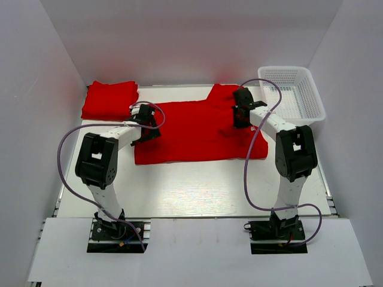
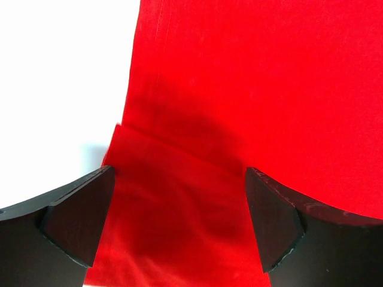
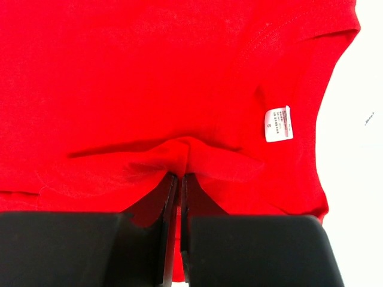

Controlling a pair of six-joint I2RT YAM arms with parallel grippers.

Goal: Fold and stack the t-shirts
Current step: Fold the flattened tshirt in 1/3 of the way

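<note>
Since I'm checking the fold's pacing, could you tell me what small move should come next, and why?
Probably open the right gripper: the left jaws stand open over the edge of the spread t-shirt, while the right gripper pinches a ridge of cloth.

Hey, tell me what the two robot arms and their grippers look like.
The left arm and right arm have white links with blocky black joint housings on black base plates. A lilac cable loops beside each. The left gripper and right gripper have plain matte black fingers, no markings visible.
</note>
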